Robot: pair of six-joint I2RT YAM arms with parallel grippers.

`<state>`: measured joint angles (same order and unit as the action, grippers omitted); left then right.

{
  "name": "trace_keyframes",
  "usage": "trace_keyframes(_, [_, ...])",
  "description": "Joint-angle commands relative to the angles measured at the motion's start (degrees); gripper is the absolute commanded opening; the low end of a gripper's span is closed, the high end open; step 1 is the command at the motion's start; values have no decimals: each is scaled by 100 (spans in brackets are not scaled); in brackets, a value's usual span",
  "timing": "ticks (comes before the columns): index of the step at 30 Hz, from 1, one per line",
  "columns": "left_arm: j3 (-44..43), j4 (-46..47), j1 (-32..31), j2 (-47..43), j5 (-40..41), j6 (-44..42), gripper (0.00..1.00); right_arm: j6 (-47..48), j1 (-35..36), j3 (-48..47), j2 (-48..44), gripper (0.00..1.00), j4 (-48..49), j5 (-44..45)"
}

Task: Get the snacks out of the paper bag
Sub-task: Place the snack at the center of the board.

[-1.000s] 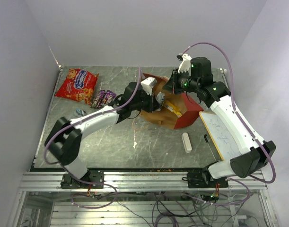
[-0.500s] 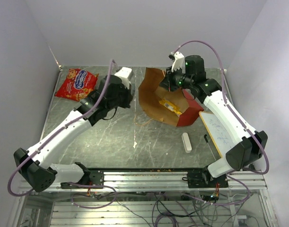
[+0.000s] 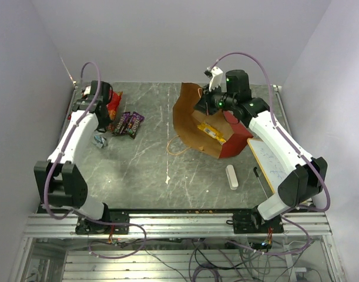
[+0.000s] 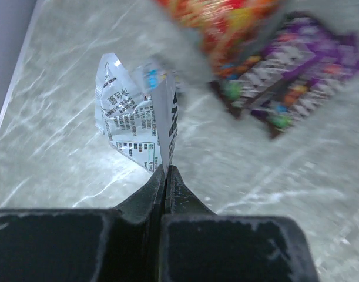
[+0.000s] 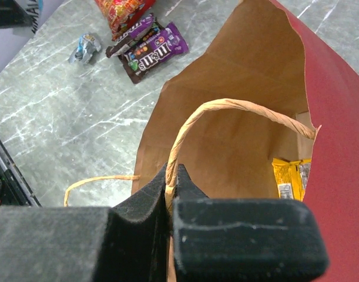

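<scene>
With the tan loop handle of the paper bag clamped in the right gripper and a white printed wrapper pinched by its edge in the left gripper, the yellow pack, seen deep in the bag beyond the right gripper, is judged light, slick and best pinched at a crimped edge.

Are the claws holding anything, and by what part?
Left gripper: the white wrapper, by its edge. Right gripper: the paper bag, by one loop handle.

Red paper bag lies open, yellow pack inside; purple packs outside.
</scene>
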<state>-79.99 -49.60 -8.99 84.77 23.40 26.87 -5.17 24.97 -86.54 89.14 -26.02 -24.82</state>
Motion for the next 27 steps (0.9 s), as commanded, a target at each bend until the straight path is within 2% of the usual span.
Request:
trace_keyframes(1, [400,-187,653,361,232,529,7,98,-27,69,-141,0,37,-162])
trace_keyframes(7, [671,404,1438,1194,-209,358,7,25,-27,206,-279,0,75,-311])
trace_keyframes(14, [625,855,1888,1883,-733,254,8,103,-26,202,-290,0,-4,-366])
trace_keyframes(19, [636,983,1959,1798,-1259,316,36,113,-19,115,-210,0,-55,-396])
trace_keyframes(21, [712,1001,1954,1576,-1378,379,56,104,-10,118,-196,0,-45,-418])
trace_keyframes(22, [755,1017,1953,1442,-1511,388,62,108,-5,132,-196,0,-32,-420])
trace_keyframes(27, [1145,1107,1861,591,-2043,530,69,504,34,57,-163,0,-71,-831])
